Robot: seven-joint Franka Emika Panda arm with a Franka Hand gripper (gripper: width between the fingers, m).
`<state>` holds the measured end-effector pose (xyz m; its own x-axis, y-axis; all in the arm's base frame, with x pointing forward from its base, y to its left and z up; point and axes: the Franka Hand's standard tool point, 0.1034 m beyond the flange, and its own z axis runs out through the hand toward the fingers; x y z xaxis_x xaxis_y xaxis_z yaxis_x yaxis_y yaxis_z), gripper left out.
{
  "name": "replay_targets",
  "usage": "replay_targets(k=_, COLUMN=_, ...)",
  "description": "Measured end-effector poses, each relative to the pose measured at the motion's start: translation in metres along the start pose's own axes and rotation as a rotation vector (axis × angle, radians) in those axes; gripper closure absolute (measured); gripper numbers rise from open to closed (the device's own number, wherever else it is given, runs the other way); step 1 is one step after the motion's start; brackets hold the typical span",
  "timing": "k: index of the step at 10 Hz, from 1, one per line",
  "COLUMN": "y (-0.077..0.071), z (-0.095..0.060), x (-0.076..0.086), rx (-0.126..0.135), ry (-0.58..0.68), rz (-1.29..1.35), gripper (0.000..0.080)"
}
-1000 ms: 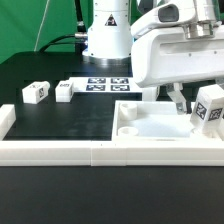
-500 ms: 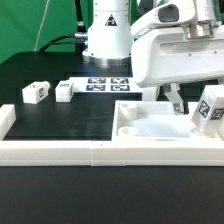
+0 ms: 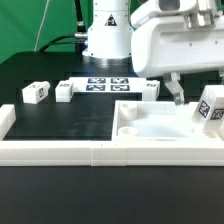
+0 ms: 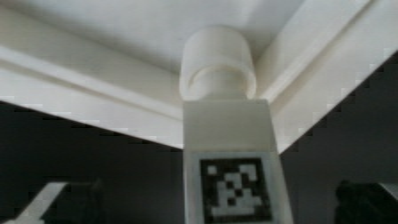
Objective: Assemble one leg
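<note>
A leg (image 3: 209,108), a chunky white block with a square tag, stands tilted at the front right corner of the large white panel (image 3: 150,128). In the wrist view the same leg (image 4: 228,120) runs up the middle, its rounded end against the panel's corner wall and its tag facing the camera. My gripper (image 3: 192,97) hangs just above it, open. Its dark fingers (image 4: 365,195) stand well clear of the leg on both sides, touching nothing. Three more legs lie on the black mat: two (image 3: 35,92) (image 3: 63,90) at the exterior view's left, one (image 3: 148,88) behind the panel.
The marker board (image 3: 105,83) lies at the back by the robot base (image 3: 105,40). Long white border rails run along the front (image 3: 90,152) and the exterior view's left (image 3: 5,120). Black mat (image 3: 70,118) lies between them.
My gripper has risen a little from the panel while the leg stays tilted at the corner.
</note>
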<state>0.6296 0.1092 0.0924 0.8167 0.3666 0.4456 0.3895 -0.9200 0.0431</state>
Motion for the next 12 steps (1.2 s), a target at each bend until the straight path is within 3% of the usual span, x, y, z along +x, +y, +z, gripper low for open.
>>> replay_targets(k=3, y=-0.005, z=-0.001, x=0.001, rx=0.016, ry=-0.035, rz=-0.004, gripper=0.015)
replay_targets(k=5, y=-0.014, z=0.002, x=-0.003, rx=0.069, ry=-0.219, rz=0.036, gripper=0.015)
replay_targets(k=7, y=-0.017, z=0.002, x=0.003, rx=0.097, ry=-0.388, rz=0.041, gripper=0.015)
replay_targets(k=9, y=-0.017, z=0.002, x=0.002, rx=0.151, ry=-0.57, rz=0.043, gripper=0.015)
replay_targets(k=10, y=-0.012, z=0.005, x=0.011, rx=0.15, ry=-0.545, rz=0.031, gripper=0.015)
replay_targets(k=12, y=-0.013, z=0.006, x=0.01, rx=0.15, ry=-0.546, rz=0.032, gripper=0.015)
